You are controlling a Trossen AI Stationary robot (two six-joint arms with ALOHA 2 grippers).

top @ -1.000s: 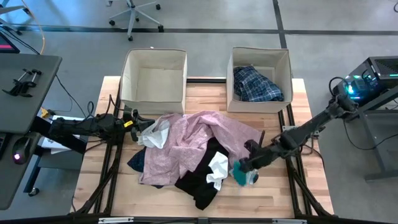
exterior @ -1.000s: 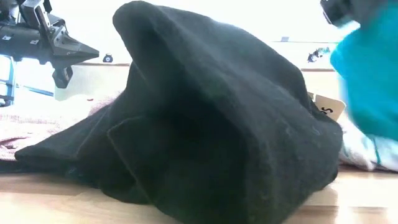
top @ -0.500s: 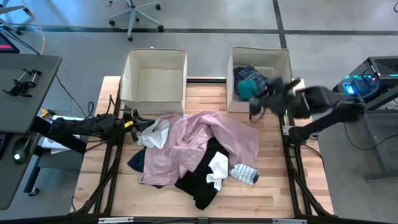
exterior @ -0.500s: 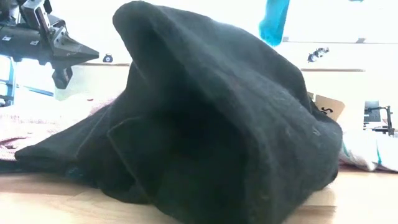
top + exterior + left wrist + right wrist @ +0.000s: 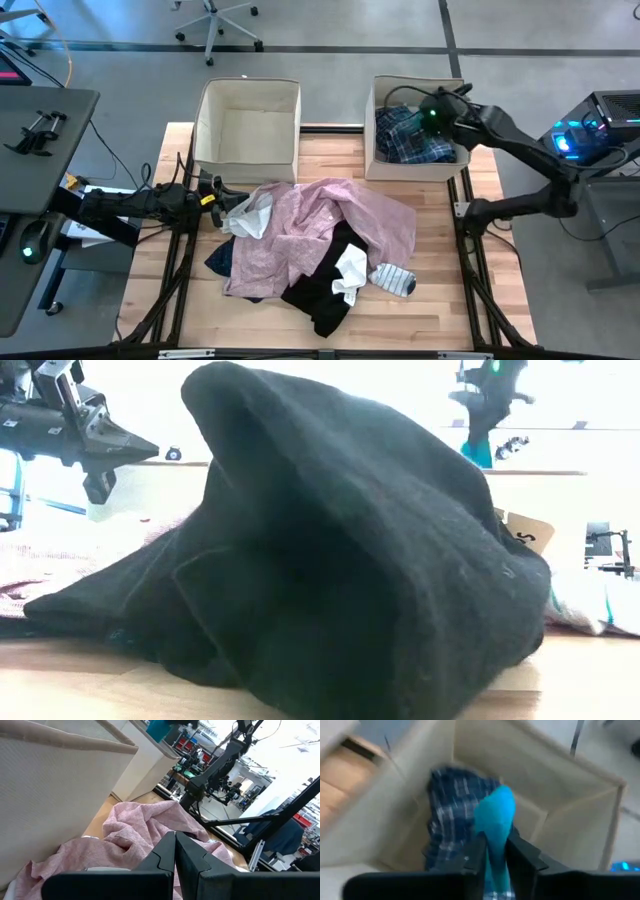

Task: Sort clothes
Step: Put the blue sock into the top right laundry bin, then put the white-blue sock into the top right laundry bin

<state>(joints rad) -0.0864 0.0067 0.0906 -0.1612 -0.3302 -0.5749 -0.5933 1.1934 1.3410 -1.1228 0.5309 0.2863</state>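
My right gripper point(image 5: 430, 112) hangs over the right beige box point(image 5: 418, 82), shut on a teal sock point(image 5: 496, 812). The sock also shows in the low view point(image 5: 478, 452). A blue plaid shirt point(image 5: 415, 140) lies in that box. On the table lies a pile: the pink shirt point(image 5: 320, 225) on top, the black garment point(image 5: 320, 290), a white cloth point(image 5: 350, 270), a striped sock point(image 5: 395, 280) and a navy dress point(image 5: 218, 262) sticking out at the left. My left gripper point(image 5: 222, 194) is shut and empty at the pile's left edge. My right gripper pinches the teal sock point(image 5: 495, 845) between its two fingers, coming from above and pointing down into the box. The sock hangs free past the fingertips above the plaid shirt, clear of the table.
The left beige box point(image 5: 248, 88) stands at the back left, beside the right box. A pale cloth point(image 5: 248, 215) lies just by my left gripper. Bare wood point(image 5: 430, 320) shows at the table's near right.
My right gripper has lifted the teal sock off the table's near right. It has swung up and toward the far edge and now stands over the right box. The striped sock has stayed on the table.
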